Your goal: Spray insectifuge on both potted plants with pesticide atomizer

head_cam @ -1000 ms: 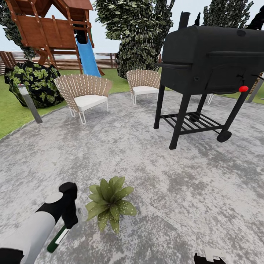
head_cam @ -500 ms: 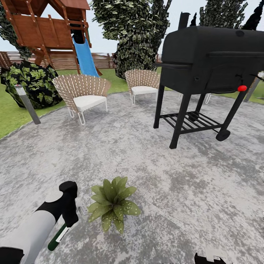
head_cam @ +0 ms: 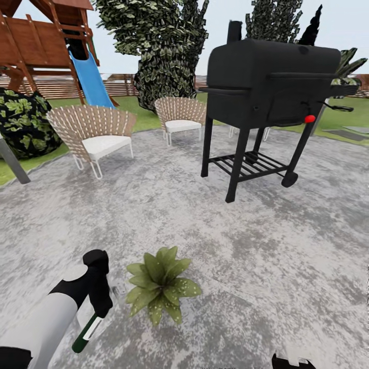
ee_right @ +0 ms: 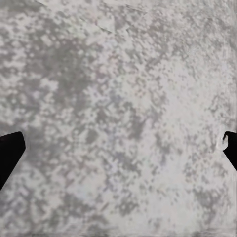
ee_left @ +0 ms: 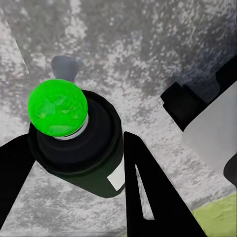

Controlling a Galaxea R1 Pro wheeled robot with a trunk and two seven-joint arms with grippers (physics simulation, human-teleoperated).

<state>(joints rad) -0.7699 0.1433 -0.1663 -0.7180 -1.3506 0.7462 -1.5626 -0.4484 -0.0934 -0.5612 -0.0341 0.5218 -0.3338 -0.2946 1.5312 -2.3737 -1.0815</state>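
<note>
We find the pesticide atomizer (head_cam: pixel 85 330) clamped in the left end effector (head_cam: pixel 97 307), low at the left of the head view, tilted with its base toward the patio (head_cam: pixel 215 236). In the left wrist view the bottle (ee_left: pixel 81 143) sits between the two dark fingers (ee_left: pixel 143 192), its bright green cap (ee_left: pixel 57 107) facing the camera. We cannot tell what the bottle contains.

One potted plant (head_cam: pixel 160 284) stands on the patio just beside the held bottle; its pot is hidden under the leaves.

The right end effector (ee_right: pixel 118 148) hangs over bare patio, fingers spread wide with nothing between them.

Farther off we note a black grill (head_cam: pixel 271 97), two slatted chairs (head_cam: pixel 92 133) (head_cam: pixel 180 115), a dark leafy bush (head_cam: pixel 20 120), a blue slide (head_cam: pixel 92 82) and a wooden fence (head_cam: pixel 56 87). Open patio lies between the plant and the grill.
</note>
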